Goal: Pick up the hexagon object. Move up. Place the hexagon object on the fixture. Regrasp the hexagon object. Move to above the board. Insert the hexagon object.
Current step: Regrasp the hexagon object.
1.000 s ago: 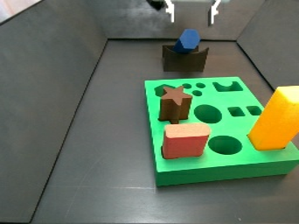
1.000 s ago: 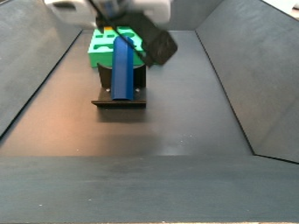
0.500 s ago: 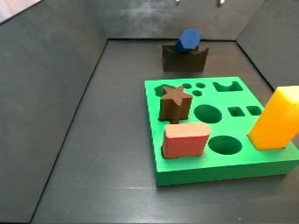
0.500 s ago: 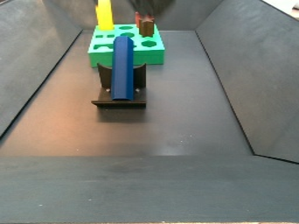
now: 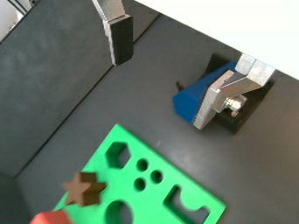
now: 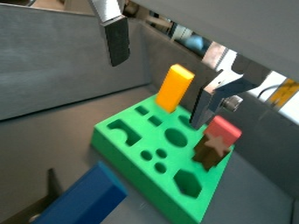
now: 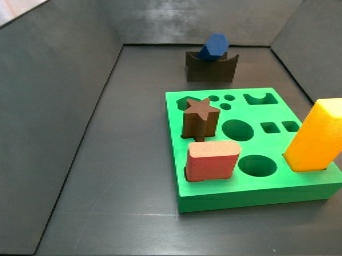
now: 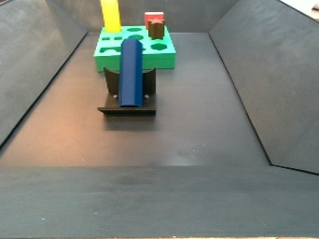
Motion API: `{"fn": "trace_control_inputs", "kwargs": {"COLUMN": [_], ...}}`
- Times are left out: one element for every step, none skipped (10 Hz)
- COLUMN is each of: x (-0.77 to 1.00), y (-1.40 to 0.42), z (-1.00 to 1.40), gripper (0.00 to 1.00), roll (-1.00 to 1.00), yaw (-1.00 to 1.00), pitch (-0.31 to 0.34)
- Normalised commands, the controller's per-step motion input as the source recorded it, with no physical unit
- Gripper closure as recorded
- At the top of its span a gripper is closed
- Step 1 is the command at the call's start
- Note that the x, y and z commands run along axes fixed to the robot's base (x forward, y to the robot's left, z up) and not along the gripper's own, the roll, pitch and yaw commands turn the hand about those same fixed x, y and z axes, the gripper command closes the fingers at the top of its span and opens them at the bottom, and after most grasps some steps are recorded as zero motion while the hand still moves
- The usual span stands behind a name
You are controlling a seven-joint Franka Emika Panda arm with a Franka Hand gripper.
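Note:
The hexagon object, a slim blue bar, lies lengthwise in the notch of the dark fixture; in a side view its hexagonal end shows above the fixture. The green board lies just beyond the fixture. My gripper is out of both side views. In both wrist views the gripper is open, high over the scene, with nothing between its fingers. The blue bar sits far below, apart from the fingers.
On the board stand a tall orange block, a reddish block and a brown star peg. Grey walls enclose the dark floor on all sides.
The open gripper, a second ago just above the bar, has risen out of both side views. The bar stays resting on the fixture.

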Motion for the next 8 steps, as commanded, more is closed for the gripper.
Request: {"fn": "trace_control_inputs", "kwargs": {"x": [-0.02,-0.01,-0.01,-0.01,-0.01,0.01,0.01,0.01], "y": [-0.03,-0.03,-0.02,-0.02,-0.02,-0.01,-0.02,-0.02], "z": [0.04,0.01,0.01,0.02,0.01,0.0,0.01,0.01], "gripper": [0.0,0.0,0.0,0.0,0.0,0.0,0.0,0.0], "roll": [1.0,1.0,1.0,1.0,1.0,1.0,1.0,1.0], "yaw": [0.03,0.03,0.03,0.03,0.03,0.03,0.03,0.03], "pitch": [0.033,0.028,0.026,0.023,0.021,0.019,0.019,0.024]}}
